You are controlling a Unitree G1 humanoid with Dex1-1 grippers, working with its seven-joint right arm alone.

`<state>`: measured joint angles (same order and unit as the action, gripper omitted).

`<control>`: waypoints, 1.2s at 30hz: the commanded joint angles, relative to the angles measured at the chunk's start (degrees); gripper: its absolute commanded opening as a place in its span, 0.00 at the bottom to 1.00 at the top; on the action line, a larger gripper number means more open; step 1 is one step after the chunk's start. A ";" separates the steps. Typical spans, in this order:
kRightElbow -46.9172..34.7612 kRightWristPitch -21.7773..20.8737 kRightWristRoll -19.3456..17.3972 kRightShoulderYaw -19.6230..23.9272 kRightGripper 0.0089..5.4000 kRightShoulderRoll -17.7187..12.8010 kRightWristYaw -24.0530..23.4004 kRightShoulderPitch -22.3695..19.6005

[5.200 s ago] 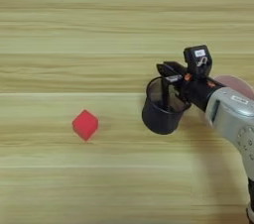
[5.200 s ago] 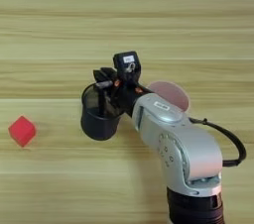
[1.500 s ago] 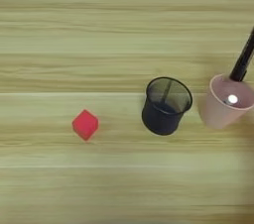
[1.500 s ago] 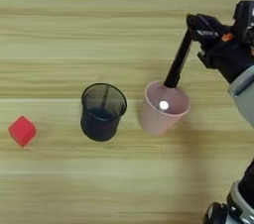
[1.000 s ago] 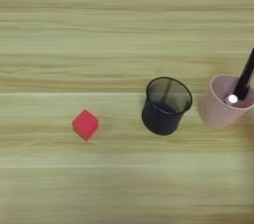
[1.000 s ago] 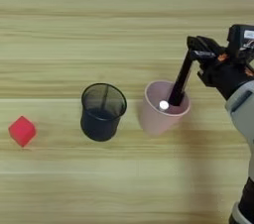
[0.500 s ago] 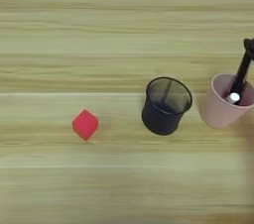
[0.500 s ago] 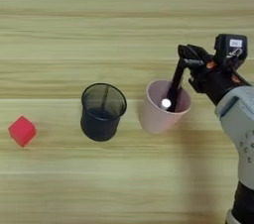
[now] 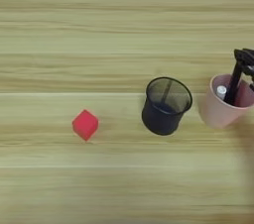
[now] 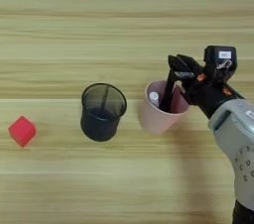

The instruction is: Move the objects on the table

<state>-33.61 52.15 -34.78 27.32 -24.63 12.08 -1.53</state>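
The light tan surface [image 9: 99, 29] is showing long darker grain streaks. The cube [image 9: 85, 124] is showing red, the mesh cup [image 10: 103, 111] black, the other cup [image 10: 158, 113] pink, the stick [image 10: 167, 94] black, the forearm [image 10: 237, 139] silver.

The small red cube [image 9: 85, 124] lay on the table [image 9: 99, 29] at the left of the scene, well apart from everything else, turned so that one corner faced the near edge. Its top face caught the light and looked paler than its sides. The slim black stick [image 10: 167, 94] stood at the right, tilted slightly, its lower end down inside a pink cup [image 10: 154, 116] and its upper end rising above the rim. The table was light tan wood with long grain streaks running left to right and plank seams crossing the whole width, one passing just behind the cube.
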 commanded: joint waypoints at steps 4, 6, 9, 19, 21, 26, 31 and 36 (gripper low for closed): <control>-1.29 -2.89 0.66 0.22 0.21 -1.77 0.30 -1.25; -1.37 -2.93 0.71 0.19 0.28 -1.76 0.26 -1.22; -1.21 -3.00 0.81 0.17 0.34 -1.82 0.23 -1.34; -2.37 -2.55 0.08 1.04 0.57 -2.12 -0.01 -1.76; -2.76 -2.53 -0.11 1.29 0.62 -2.19 -0.01 -1.77; -4.19 -2.68 -0.53 1.33 0.74 -2.02 0.12 -1.46; -5.64 -2.87 -0.83 1.21 0.86 -1.94 0.39 -1.11; -8.48 -2.99 -1.59 0.87 0.94 -1.91 1.03 -0.39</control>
<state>-38.81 52.05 -36.14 27.68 -24.68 12.98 -0.43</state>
